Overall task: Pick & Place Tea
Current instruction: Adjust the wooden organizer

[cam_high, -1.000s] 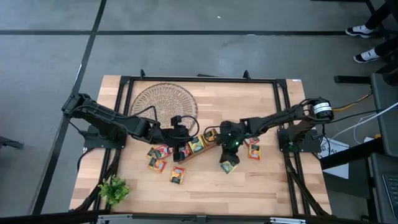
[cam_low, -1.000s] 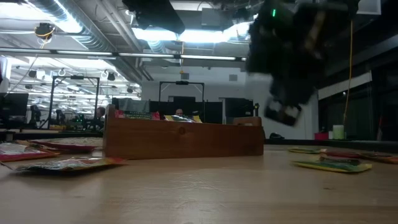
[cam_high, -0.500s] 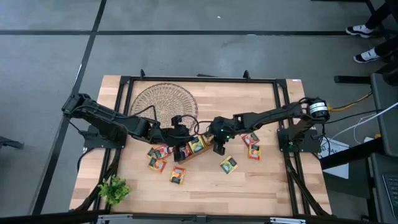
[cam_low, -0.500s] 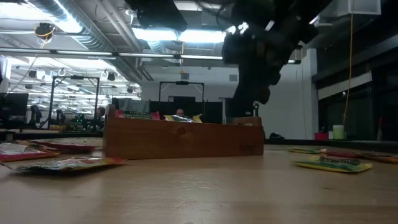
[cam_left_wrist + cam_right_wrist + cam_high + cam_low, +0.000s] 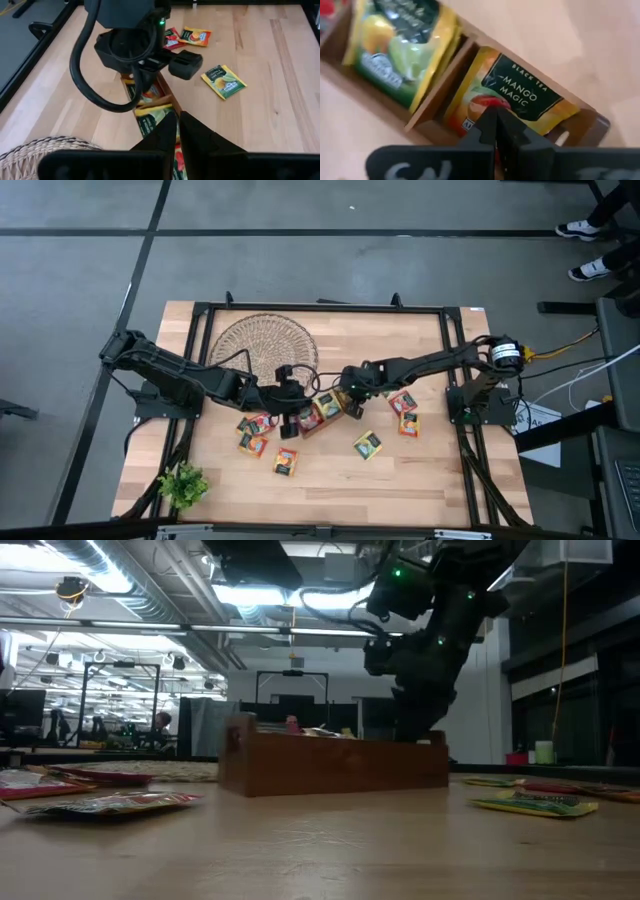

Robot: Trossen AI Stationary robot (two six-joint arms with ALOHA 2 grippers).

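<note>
Reaching tight shut down to the mango tea sachet in the wooden tray mid-frame and dragging the tray along, the right claw looks empty and should next keep shifting the tray, while the left claw waits shut beside the tray.

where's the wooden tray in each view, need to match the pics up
High view: the wooden tray lies mid-table, between both grippers.
Low view: a brown box at centre, a dark arm behind its right end.
Left wrist view: partly hidden, running from under the right gripper toward the left gripper.
Right wrist view: fills the picture; a mango sachet in the end slot.
Shared landmark: the tray's dividers.
</note>
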